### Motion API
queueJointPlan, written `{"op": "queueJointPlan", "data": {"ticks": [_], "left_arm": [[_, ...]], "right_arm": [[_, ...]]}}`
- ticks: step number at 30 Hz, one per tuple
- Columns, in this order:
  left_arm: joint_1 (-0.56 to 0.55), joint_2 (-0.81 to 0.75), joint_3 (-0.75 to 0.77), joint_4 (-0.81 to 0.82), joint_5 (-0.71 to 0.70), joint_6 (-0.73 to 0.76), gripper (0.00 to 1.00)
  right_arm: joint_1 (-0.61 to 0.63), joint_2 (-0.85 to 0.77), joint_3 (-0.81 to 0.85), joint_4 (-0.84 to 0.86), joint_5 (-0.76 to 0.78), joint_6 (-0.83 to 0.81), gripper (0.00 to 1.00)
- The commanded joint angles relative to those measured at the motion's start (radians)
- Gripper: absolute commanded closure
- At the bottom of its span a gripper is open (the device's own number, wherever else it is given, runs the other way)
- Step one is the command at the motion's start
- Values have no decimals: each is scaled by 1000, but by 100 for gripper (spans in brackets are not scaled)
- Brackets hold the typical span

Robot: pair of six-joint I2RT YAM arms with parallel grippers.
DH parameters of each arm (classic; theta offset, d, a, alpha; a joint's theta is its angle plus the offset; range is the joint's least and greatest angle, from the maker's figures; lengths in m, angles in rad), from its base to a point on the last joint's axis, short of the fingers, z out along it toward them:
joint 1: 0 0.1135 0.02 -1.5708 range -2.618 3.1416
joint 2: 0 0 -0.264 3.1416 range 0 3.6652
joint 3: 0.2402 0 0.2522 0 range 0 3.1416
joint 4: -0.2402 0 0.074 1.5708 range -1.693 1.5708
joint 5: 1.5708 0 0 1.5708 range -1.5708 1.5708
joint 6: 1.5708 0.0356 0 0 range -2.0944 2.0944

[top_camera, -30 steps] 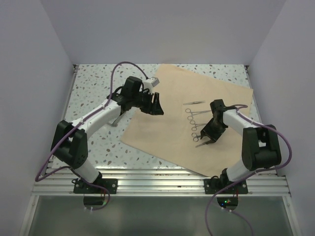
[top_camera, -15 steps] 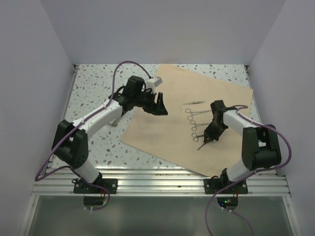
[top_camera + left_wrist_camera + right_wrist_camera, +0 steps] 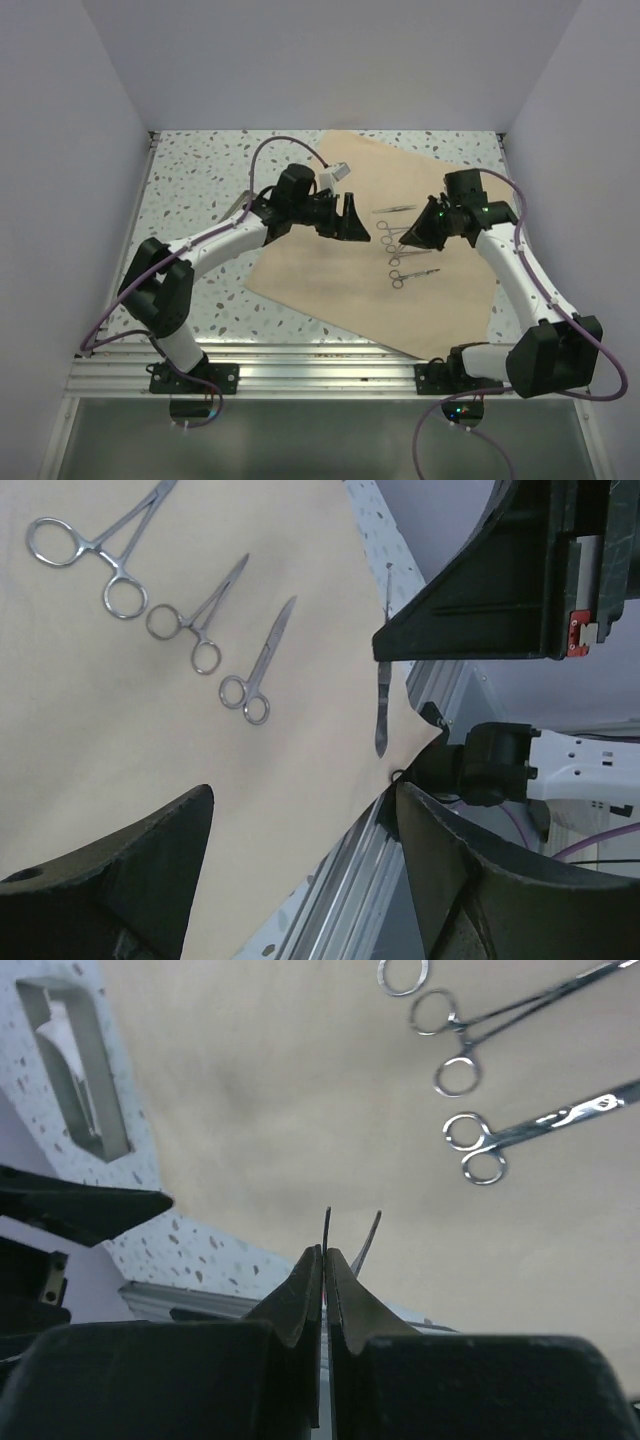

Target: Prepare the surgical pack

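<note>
In right gripper (image 3: 324, 1256), tips tight, thin steel instrument (image 3: 326, 1226) above wrap sheet (image 3: 300, 1110)

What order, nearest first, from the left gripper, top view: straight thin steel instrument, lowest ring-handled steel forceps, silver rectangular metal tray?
1. Straight steel instrument, just right.
2. Lowest ring-handled forceps, lower right.
3. Silver tray, left, partly hidden.

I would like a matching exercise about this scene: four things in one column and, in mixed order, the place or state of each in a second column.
Column one:
1. left gripper
2. right gripper
3. metal tray
4. ring-handled instruments

Column two:
a. lying on the tan sheet
b. shut on a thin steel tool
c. open, holding nothing
d. on the speckled table, beside the sheet

Pairs: 1-c, 2-b, 3-d, 4-a
</note>
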Motion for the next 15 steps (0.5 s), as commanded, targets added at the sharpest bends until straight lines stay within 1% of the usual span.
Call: {"op": "queueJointPlan", "data": {"ticks": [1,4,7,11,15], "left_arm": [[-32,27,66,98,43,-93,22],[-35,57,73,111,102,-149,23],[-35,31,26,238,145,-187,24],[-36,44,27,203,166,-181,27],[-35,41,12,210,181,-182,30]], "right_arm": [[58,17,39,77,-164,-23,100],[101,15,64,151,-195,-25,100],[116,22,73,194,-237,-20,100],[119,11,62,230,-270,-8,100],[118,-12,55,244,-283,-6,100]]}}
